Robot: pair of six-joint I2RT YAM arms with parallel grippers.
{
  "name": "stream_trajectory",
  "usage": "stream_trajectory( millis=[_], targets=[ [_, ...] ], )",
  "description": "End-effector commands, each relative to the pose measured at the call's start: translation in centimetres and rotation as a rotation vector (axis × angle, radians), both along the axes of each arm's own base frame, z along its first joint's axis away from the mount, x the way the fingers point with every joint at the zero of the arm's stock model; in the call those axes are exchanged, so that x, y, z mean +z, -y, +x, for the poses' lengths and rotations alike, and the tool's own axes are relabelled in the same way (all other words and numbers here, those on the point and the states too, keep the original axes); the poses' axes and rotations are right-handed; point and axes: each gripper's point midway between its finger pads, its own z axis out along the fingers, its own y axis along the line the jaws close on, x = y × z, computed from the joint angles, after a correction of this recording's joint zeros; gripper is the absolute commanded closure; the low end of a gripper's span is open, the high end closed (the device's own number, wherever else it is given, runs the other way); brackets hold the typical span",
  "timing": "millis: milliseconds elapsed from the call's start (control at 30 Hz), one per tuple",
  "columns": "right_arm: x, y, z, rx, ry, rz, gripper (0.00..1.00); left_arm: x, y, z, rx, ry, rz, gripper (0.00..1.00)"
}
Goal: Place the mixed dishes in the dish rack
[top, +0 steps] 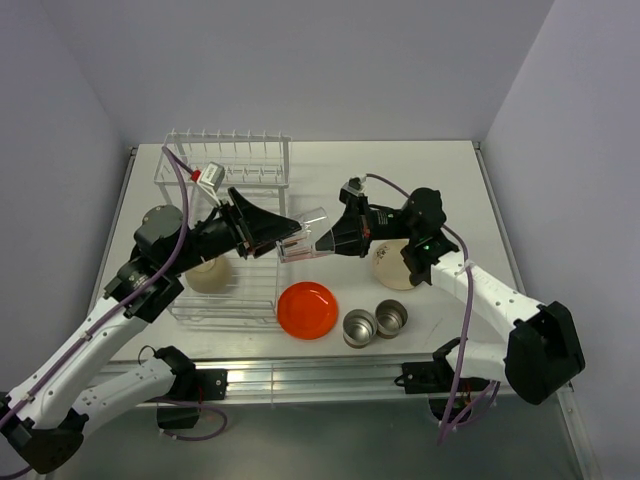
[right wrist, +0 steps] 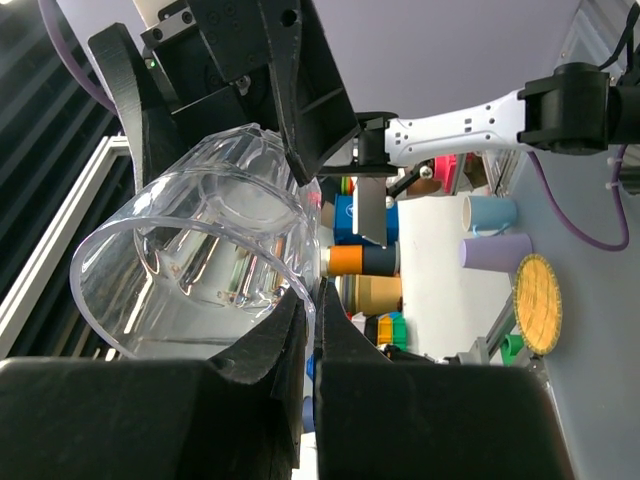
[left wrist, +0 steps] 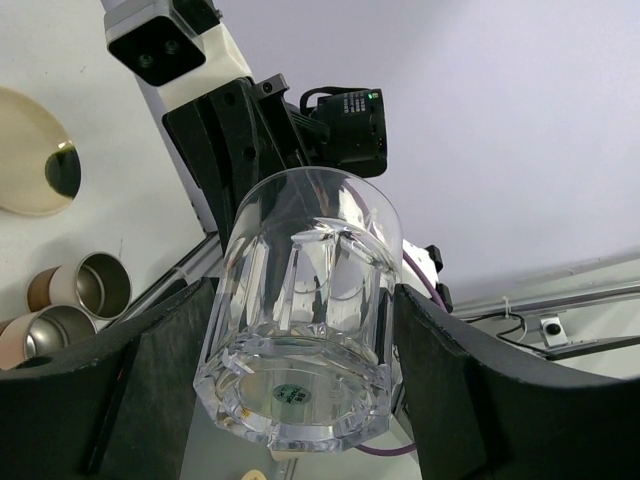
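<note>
A clear glass [top: 308, 232] hangs on its side above the table, between my two grippers. My right gripper [top: 326, 240] is shut on its rim, the thin wall pinched between the two pads [right wrist: 318, 300]. The left gripper [top: 290, 240] has its jaws on both sides of the glass's thick base [left wrist: 300, 390], pads against the glass. The white wire dish rack [top: 228, 150] stands at the left with a cream dish [top: 208, 272] inside. On the table lie an orange-red plate [top: 307, 310], two steel cups [top: 360, 326] [top: 391, 317] and another cream dish [top: 392, 264], partly under the right arm.
The rack's upright prongs [top: 235, 140] line its far end. The glass hangs just right of the rack's right wall [top: 278, 290]. A metal rail [top: 320, 375] runs along the table's near edge. Grey walls close in the table on three sides.
</note>
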Motion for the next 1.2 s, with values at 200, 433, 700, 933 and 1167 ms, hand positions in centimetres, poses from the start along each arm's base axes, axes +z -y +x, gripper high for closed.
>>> stream_trajectory(
  millis=[200, 433, 700, 933, 1167],
  targets=[
    [2.3, -0.1, -0.1, -0.001, 0.085, 0.071, 1.00, 2.0, -0.6, -1.2, -0.020, 0.052, -0.087, 0.15],
    [2.3, -0.1, 0.1, -0.001, 0.080, 0.072, 1.00, 1.9, -0.7, -1.3, -0.020, 0.055, -0.087, 0.14],
    [2.1, -0.2, 0.2, -0.004, 0.071, 0.069, 1.00, 2.0, -0.2, -1.2, -0.043, 0.061, -0.104, 0.17],
    [2.2, -0.3, 0.3, -0.006, 0.084, 0.063, 1.00, 1.9, 0.0, -0.9, -0.043, 0.062, -0.096, 0.54],
    [1.3, -0.5, 0.8, -0.029, 0.105, -0.009, 0.57, 0.9, -0.8, -0.7, 0.014, 0.038, -0.032, 1.00]
  ],
)
